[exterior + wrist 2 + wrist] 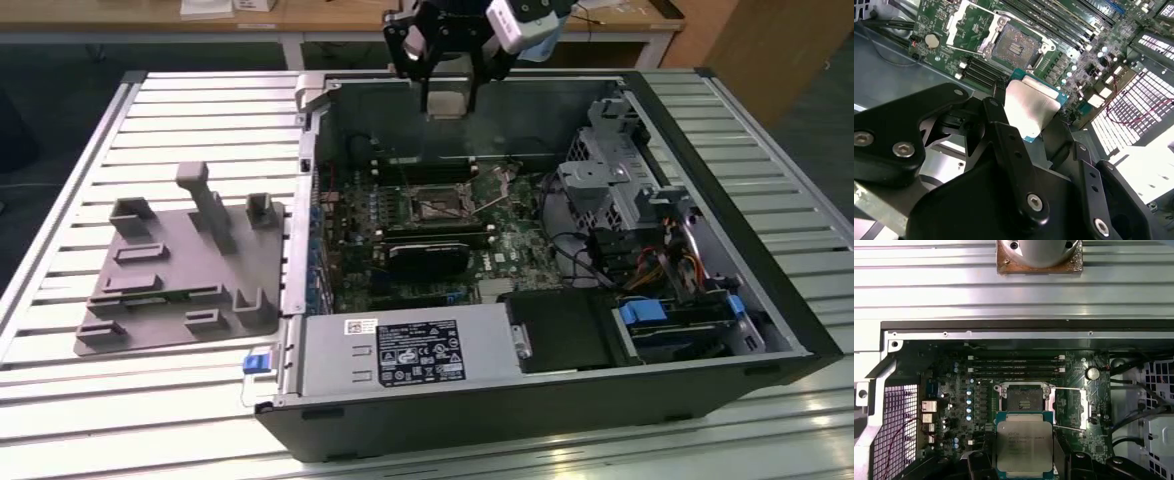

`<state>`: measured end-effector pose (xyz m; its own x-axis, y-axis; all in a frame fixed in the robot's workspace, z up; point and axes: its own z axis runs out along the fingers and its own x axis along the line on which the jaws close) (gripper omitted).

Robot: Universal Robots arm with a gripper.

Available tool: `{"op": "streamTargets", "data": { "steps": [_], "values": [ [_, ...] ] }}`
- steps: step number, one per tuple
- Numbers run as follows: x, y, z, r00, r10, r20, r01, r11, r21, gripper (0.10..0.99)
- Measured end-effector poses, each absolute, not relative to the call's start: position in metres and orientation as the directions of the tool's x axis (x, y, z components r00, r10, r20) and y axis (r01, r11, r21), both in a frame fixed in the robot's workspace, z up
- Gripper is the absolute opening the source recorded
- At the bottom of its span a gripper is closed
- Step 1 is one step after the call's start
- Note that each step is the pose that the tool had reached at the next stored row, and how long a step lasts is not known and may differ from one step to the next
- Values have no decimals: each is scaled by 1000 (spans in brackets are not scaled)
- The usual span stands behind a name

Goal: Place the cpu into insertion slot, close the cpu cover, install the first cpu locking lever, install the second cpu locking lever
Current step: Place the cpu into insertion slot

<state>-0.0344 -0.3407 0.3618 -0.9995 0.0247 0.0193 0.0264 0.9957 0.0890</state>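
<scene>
My claw (447, 98) is clamped on two opposite edges of the cpu (1024, 445), holding it over the open computer case (534, 425), clear of the insertion slot (1021, 399). Its silver lid faces up, edges square with the slot; it looks near-square, so I can't tell its long axis. The cpu cover (1071, 407) lies swung open beside the slot.

Open case (534, 425) on a slatted table (200, 110), gripper (447, 95) at top centre holding the cpu (447, 106) over the case's far edge, slot (437, 209) at mid-frame, grey fixture (174, 275) at left on the table
</scene>
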Motion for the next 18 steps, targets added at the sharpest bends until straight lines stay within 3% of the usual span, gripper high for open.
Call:
{"op": "streamTargets", "data": {
  "steps": [18],
  "values": [
    [-34, -340, 330, -1000, 25, 19, 26, 996, 89, 537]
  ]
}}
